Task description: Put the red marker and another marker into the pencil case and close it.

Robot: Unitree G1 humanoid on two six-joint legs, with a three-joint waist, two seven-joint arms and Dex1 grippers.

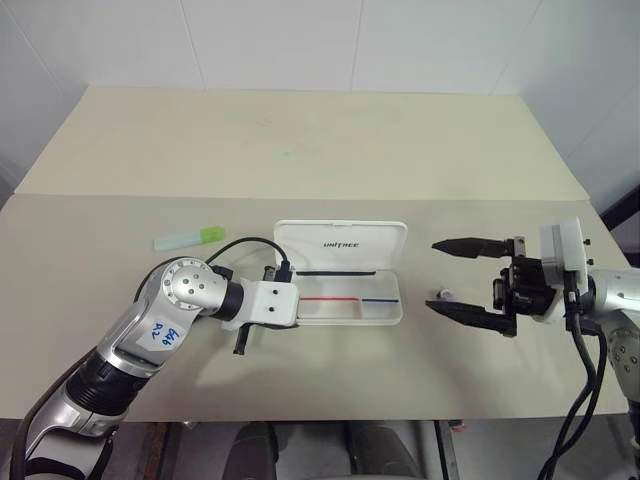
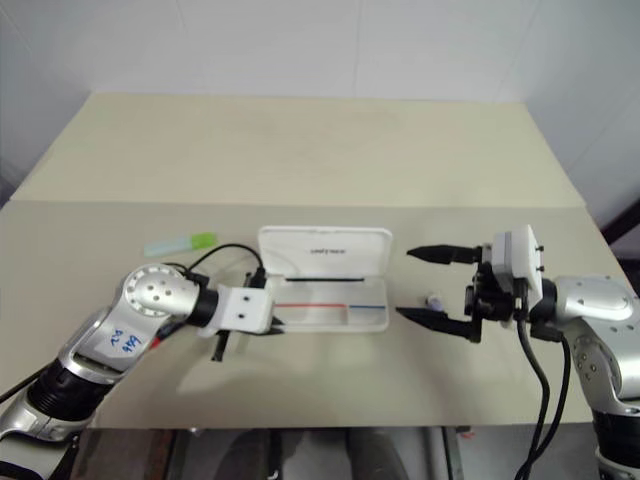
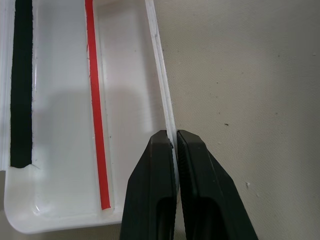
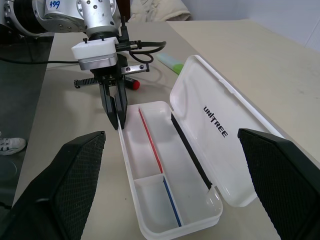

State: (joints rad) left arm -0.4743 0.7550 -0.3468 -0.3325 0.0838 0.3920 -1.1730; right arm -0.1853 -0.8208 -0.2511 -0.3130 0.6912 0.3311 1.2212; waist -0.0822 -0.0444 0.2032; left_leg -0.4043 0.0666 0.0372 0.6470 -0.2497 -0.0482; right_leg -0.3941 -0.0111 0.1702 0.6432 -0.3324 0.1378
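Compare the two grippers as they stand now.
The left gripper is shut, pinching the front wall of the open pencil case; the right gripper is spread wide and holds nothing. The left one angles down onto the case's end; the right one lies level, off the opposite end. Both have two black fingers.

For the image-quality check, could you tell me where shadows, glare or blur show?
Left eye view: soft shadow under the left gripper on the table. Left wrist view: grey shadow inside the pencil case, sharp. Right wrist view: right gripper's fingers sharp.

Beige table (image 1: 300, 140), white tiled wall (image 1: 300, 40)
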